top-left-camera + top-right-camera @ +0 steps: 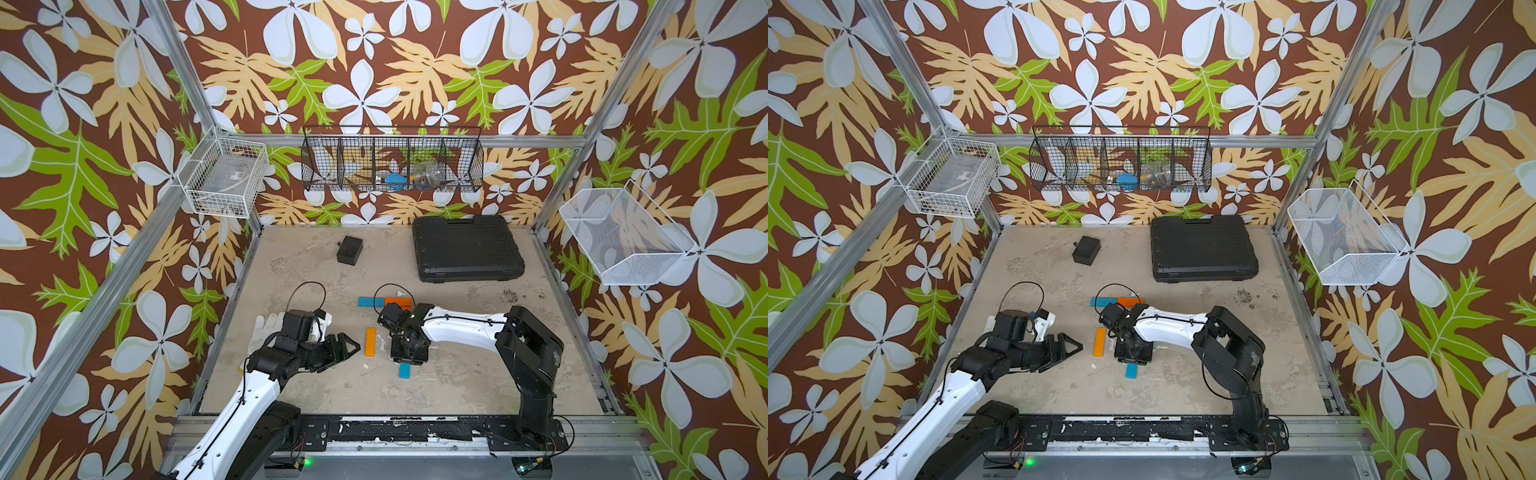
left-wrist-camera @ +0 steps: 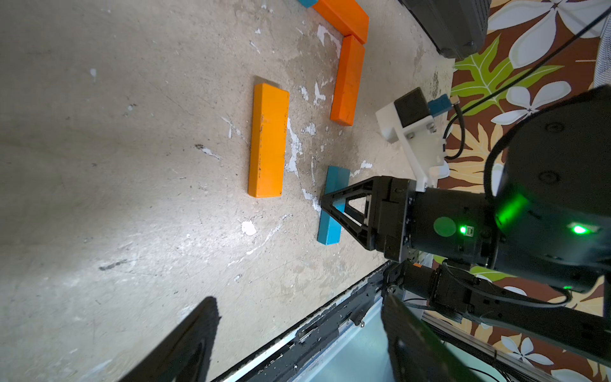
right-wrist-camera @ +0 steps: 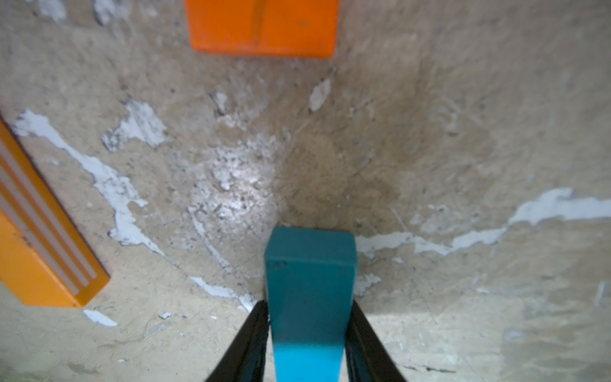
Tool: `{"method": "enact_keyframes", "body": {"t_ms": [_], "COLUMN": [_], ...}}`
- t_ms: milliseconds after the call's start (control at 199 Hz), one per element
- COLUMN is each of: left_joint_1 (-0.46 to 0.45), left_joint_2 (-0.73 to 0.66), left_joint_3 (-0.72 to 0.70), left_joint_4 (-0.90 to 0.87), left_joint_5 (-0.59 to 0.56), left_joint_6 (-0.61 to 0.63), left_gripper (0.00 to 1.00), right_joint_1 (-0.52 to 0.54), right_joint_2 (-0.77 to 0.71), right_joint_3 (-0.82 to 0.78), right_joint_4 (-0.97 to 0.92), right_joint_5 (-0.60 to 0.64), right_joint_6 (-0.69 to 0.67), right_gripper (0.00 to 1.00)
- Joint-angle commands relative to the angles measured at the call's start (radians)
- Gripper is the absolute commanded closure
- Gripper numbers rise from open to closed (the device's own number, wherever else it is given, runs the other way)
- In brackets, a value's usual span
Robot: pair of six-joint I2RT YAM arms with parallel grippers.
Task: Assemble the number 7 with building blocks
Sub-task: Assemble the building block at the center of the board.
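Observation:
In both top views a blue block (image 1: pixel 371 302) and an orange block (image 1: pixel 398 302) lie end to end as a far row. The left wrist view shows a second orange block (image 2: pixel 347 81) running down from that row's orange end (image 2: pixel 342 16). A lighter orange block (image 1: pixel 370 342) lies apart, to the left. My right gripper (image 1: pixel 409 356) points straight down, not yet shut on a second blue block (image 3: pixel 310 281) that lies on the table (image 1: pixel 457 374) below the orange one. The fingers (image 3: pixel 254 330) stand beside its long sides. My left gripper (image 1: pixel 347 353) hovers left of the blocks, open and empty.
A small black box (image 1: pixel 350 250) sits at the back left and a large black case (image 1: pixel 467 248) at the back right. A white glove (image 1: pixel 266 326) lies beside the left arm. Wire baskets (image 1: pixel 392 160) hang on the walls. The metal front rail (image 1: pixel 395 432) borders the table.

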Motion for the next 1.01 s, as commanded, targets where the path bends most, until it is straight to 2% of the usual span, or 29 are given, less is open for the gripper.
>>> {"method": "enact_keyframes", "body": {"t_ms": [0, 297, 1002], "left_joint_1": [0.0, -0.002, -0.002], "left_joint_2": [0.004, 0.009, -0.002], "left_joint_3": [0.007, 0.018, 0.01], "left_joint_4": [-0.007, -0.006, 0.0], "left_joint_5": [-0.008, -0.014, -0.022], "left_joint_6": [0.013, 0.016, 0.005], "left_gripper": [0.19, 0.19, 0.19], "right_joint_1": [-0.005, -0.025, -0.082], "right_joint_2": [0.019, 0.025, 0.064], "right_joint_3": [-0.002, 0.018, 0.042], "right_joint_4": [0.09, 0.079, 0.044], "right_joint_5": [0.018, 0.024, 0.04], "right_joint_6": [-0.011, -0.018, -0.054], "right_gripper": [0.61, 0.74, 0.72]}}
